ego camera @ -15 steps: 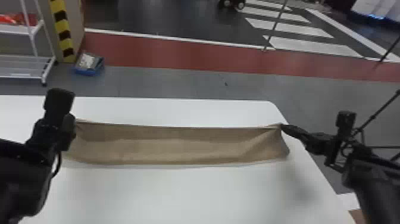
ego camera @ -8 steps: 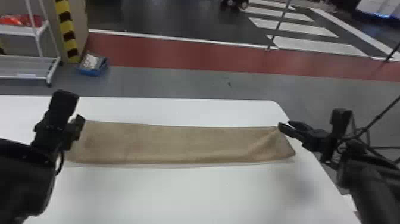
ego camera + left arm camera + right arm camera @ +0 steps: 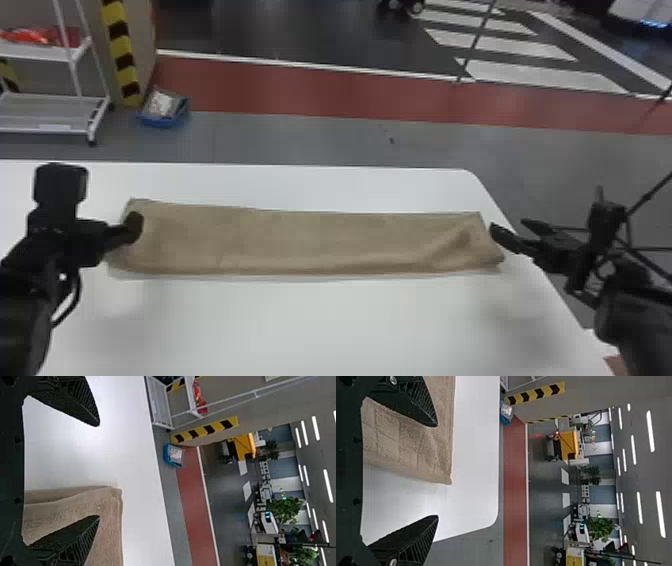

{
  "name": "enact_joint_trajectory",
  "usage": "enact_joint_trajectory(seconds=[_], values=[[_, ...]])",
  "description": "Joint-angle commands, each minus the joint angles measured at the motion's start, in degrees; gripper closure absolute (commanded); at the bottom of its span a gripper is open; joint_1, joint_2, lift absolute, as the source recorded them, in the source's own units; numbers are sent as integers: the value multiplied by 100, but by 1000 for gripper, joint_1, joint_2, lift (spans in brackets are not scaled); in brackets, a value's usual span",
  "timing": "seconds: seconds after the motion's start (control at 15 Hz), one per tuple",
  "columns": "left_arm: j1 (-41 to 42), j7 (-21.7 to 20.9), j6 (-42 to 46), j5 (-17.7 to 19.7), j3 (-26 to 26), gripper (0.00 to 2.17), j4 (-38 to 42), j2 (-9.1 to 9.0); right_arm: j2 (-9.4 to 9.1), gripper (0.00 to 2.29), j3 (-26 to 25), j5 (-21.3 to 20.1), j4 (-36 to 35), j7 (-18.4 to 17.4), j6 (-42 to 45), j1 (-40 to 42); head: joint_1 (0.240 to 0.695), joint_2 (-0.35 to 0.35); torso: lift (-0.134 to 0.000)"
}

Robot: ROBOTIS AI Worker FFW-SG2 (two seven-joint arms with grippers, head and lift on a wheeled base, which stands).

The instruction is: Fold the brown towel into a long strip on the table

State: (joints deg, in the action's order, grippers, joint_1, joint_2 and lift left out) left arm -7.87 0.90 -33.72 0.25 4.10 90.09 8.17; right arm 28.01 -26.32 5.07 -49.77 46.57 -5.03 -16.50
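Red and gray flooring (image 3: 280, 90) stretches behind a white tabletop (image 3: 350, 325) in a large indoor hall, with white crosswalk stripes (image 3: 530, 45) painted on a dark lane beyond. In the head view, a white shelf rack (image 3: 75, 100) holding bright red-orange items (image 3: 30, 37) stands at far left, near a yellow-and-black striped strip (image 3: 120, 50) and a blue bin (image 3: 160, 121) on the floor. The brown towel (image 3: 300, 240) lies on the tabletop as a long, narrow strip running left to right, a diagonal crease marking its right end. The left end effector (image 3: 117, 235) is at the strip's left end, a dark finger overlapping the cloth. The right end effector (image 3: 510, 226) hangs just beside the right end, near the tabletop's edge, its fingers apart.

Seen from the left wrist, the left end effector (image 3: 99, 470) is spread wide with nothing clamped in it, one finger over the towel's folded end and the other over bare white surface. A yellow vehicle (image 3: 243, 447) and a green plant (image 3: 291, 508) appear in the hall beyond, under ceiling lights (image 3: 316, 427).

Viewed from the right wrist, the right end effector (image 3: 437, 471) is likewise parted and empty. One finger overlaps the towel near its end; a corner of the cloth shows between the two tips.
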Motion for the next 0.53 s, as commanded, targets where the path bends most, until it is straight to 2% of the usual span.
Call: enact_joint_trajectory(seconds=[0.0,0.07,0.27,0.47], values=[[40,-309,-122,511,-199,39,26,0,-6,49,-102,12,-103,2,68,165,695,-268,-110],[40,-424,-140,652,-208,70,26,0,-6,49,-102,12,-138,10,68,209,695,-275,-110],[-48,-661,-649,722,-190,174,0,-9,-14,49,-102,12,-208,10,120,306,695,-292,-110],[-136,-696,-1054,502,-120,309,-70,-9,-14,49,-111,21,-208,10,173,332,695,-306,-110]])
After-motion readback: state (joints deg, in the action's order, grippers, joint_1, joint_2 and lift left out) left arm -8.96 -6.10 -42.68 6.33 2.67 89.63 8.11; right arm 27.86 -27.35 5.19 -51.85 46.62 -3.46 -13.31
